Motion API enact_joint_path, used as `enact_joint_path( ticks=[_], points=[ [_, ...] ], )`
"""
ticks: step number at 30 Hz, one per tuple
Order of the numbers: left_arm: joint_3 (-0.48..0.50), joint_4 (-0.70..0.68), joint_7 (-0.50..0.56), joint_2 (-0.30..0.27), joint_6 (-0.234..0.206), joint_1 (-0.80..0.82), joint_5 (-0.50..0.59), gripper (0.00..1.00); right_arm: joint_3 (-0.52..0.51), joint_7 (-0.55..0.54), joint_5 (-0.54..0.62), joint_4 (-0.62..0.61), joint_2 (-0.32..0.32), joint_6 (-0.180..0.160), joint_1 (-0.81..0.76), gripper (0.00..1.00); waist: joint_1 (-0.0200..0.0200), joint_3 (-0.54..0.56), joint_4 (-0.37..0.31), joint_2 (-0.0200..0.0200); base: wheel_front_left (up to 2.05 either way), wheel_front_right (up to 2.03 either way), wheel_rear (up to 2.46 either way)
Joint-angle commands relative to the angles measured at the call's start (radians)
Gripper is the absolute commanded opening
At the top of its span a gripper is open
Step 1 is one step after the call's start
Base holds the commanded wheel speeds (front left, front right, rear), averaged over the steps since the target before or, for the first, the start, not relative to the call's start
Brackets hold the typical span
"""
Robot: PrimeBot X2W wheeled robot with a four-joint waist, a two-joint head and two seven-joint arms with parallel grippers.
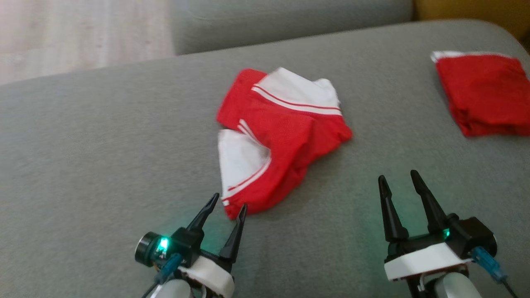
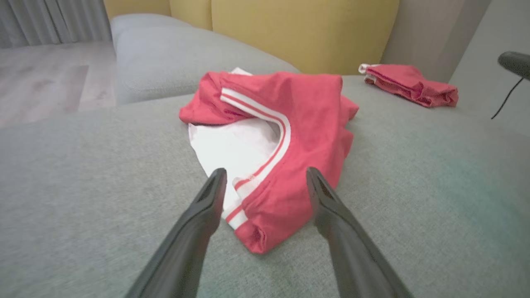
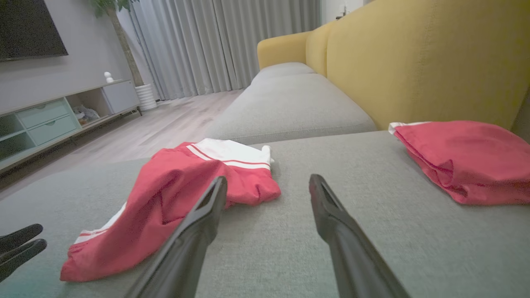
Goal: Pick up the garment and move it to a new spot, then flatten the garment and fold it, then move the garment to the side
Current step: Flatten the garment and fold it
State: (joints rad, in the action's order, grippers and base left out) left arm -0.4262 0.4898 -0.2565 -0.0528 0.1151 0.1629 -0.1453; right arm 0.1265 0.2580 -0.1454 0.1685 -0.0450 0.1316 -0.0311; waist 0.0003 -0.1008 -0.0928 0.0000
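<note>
The crumpled red-and-white garment (image 1: 281, 136) lay in the middle of the grey sofa cushion (image 1: 103, 145), so the pick-up appeared not yet done. The left claw (image 1: 230, 200) stood wide, straddling the garment's near corner, presumably to pinch it; contact could not be confirmed. The right claw (image 1: 397, 175), equally wide and empty, hovered over bare cushion beside the garment. A folded red garment (image 1: 484, 95) lay well apart, probably set aside.

— Is there any word or number to read on the red and white garment (image 1: 290, 124)?
— No, I can read none on it.
— And on the folded red cloth (image 1: 484, 95) at two o'clock?
— None there also; the side that shows is plain red.
</note>
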Motion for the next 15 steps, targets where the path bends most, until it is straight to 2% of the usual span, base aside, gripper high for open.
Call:
enact_joint_path(
  ticks=[1, 6, 12, 13, 14, 15],
  points=[
    [0.021, 0.007, -0.005, 0.003, 0.004, 0.048, -0.001, 1.0, 0.028, 0.004, -0.002, -0.031, -0.005, -0.001, 0.033, 1.0, -0.0003, -0.038, -0.048, 0.0, 0.0, 0.0, 0.0],
    [0.01, 0.143, -0.005, 0.003, 0.008, 0.109, -0.021, 1.0, 0.034, 0.004, -0.004, -0.032, -0.005, -0.001, 0.047, 1.0, -0.0003, -0.065, -0.095, 0.0, 0.0, 0.0, 0.0],
    [0.001, 0.226, -0.005, 0.003, -0.001, 0.15, -0.022, 1.0, 0.036, 0.004, -0.006, -0.036, -0.005, -0.001, 0.058, 1.0, -0.0003, -0.086, -0.114, 0.0, 0.0, 0.0, 0.0],
    [-0.003, 0.235, -0.005, 0.003, -0.001, 0.157, -0.02, 0.64, 0.037, 0.004, -0.007, -0.037, -0.005, -0.001, 0.059, 1.0, -0.0003, -0.089, -0.116, 0.0, 0.0, 0.0, 0.0],
    [-0.008, 0.24, -0.005, 0.003, 0.0, 0.163, -0.018, 0.02, 0.039, 0.004, -0.008, -0.037, -0.005, -0.001, 0.061, 1.0, -0.0003, -0.092, -0.118, 0.0, 0.0, 0.0, 0.0],
    [-0.014, 0.245, -0.005, 0.003, 0.001, 0.168, -0.016, 0.0, 0.04, 0.004, -0.009, -0.037, -0.005, -0.001, 0.062, 1.0, -0.0003, -0.094, -0.121, 0.0, 0.0, 0.0, 0.0]
  ],
)
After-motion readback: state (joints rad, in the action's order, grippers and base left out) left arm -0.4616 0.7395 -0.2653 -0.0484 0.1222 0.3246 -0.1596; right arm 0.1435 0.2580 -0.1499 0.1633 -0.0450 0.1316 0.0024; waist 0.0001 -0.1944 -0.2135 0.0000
